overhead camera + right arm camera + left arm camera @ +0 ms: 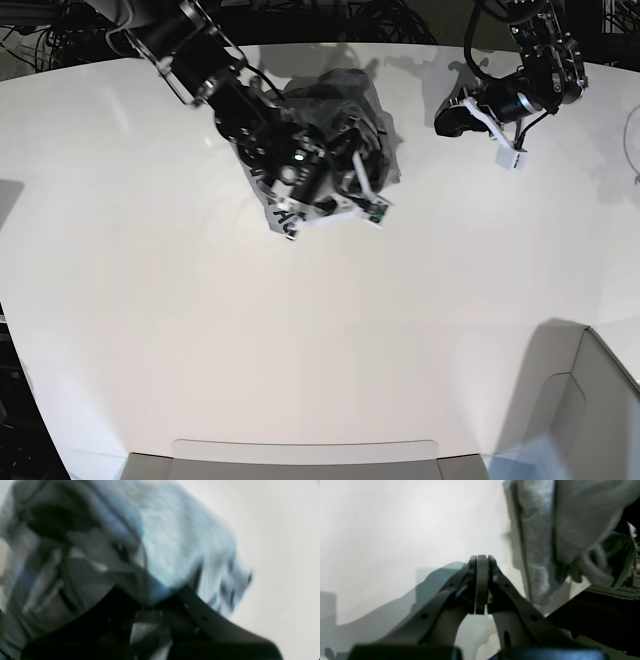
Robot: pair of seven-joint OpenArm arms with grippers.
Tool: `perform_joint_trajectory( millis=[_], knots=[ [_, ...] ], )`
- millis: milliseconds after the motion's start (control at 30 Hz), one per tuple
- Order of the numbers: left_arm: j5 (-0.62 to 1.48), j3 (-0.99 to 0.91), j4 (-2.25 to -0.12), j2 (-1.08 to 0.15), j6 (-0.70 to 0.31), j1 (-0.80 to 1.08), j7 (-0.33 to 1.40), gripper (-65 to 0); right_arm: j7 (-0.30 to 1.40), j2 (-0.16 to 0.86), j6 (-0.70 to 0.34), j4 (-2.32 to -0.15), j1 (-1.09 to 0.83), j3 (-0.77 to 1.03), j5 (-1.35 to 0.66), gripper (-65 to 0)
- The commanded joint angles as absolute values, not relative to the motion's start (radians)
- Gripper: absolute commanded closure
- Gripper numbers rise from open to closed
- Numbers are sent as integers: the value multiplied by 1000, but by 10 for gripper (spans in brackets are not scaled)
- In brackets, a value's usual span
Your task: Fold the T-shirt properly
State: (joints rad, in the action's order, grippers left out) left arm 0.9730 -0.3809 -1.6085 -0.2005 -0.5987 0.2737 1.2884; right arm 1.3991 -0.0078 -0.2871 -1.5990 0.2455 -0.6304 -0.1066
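Base cam hangs overhead looking straight down at the white table (300,330), far enough back to catch both arms near its far edge. The left wrist cam sits right behind the left gripper (481,585), looking past its closed jaws across the tabletop, with the T-shirt (570,530) at upper right. Right wrist cam is jammed up against that same shirt, super blurry, so the cloth is what all three views share.
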Motion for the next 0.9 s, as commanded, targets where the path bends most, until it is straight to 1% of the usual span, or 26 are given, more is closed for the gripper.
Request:
perform_joint_trajectory(
  millis=[0,100,167,233,333,400,500,633,733,867],
  knots=[
    [995,-386,-1624,-211,-601,271,1282,0,1396,-31,-286,-1595,289,-651,-108,0],
    [995,-387,-1624,-211,-601,271,1282,0,1396,-77,-286,-1534,343,-690,-107,0],
    [995,-387,-1624,-211,-601,271,1282,0,1363,-97,-286,-1486,367,-693,-107,0],
    [995,-387,-1624,-211,-601,271,1282,0,1305,-104,-286,-1451,375,-693,-107,0],
    [995,-387,-1624,-211,-601,271,1282,0,1262,-104,-286,-1448,377,-702,-111,0],
    [995,-387,-1624,-211,-601,271,1282,0,1268,-108,-288,-1451,375,-720,-113,0],
    [995,-386,-1624,-211,-601,269,1282,0,1305,-110,-288,-1463,375,-797,-113,0],
    [995,-380,-1624,-209,-601,269,1282,0,1354,-88,-288,-1554,349,-881,-113,0],
    [995,-378,-1624,-209,-601,269,1282,0,1369,-58,-288,-1684,315,-866,-113,0],
    [995,-378,-1624,-209,-601,269,1282,0,1396,8,-288,-1871,278,-816,-113,0]
  ],
)
